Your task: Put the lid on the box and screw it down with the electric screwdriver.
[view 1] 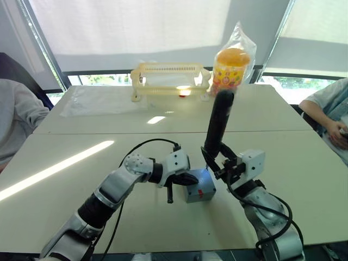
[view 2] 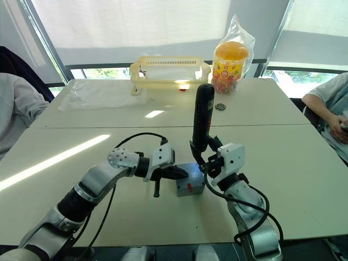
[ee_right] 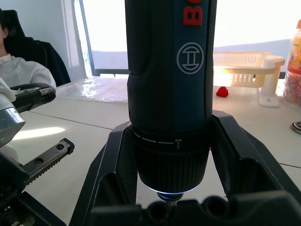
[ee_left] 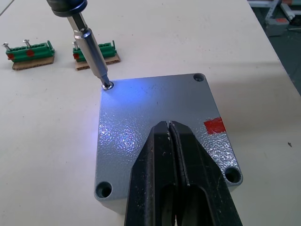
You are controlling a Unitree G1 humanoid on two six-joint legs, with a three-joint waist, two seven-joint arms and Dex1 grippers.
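Lid (ee_left: pixel 155 127) on box (view 1: pixel 200 191), centre frame. L gripper (ee_left: pixel 170 129) pinched closed, pressing lid. R gripper (view 1: pixel 222 161) grasps screwdriver (view 1: pixel 217 124), bit in a corner screw. Other three corners look unscrewed.

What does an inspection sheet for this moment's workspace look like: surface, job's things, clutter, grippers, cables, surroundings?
Surface: pale table, sunlight streaks across it.
Job's things: lid sits on the box, red mark on top near one edge; electric screwdriver upright, bit in a corner screw, its light on.
Clutter: two green connector pieces beside the box; yellow rack, bagged snack jar and clear plastic sheet at the far edge.
Grippers: left gripper shut, pressing on the lid; right gripper clamps the screwdriver.
Cables: black cable along the left arm.
Surroundings: a person seated at each side; blinds behind.
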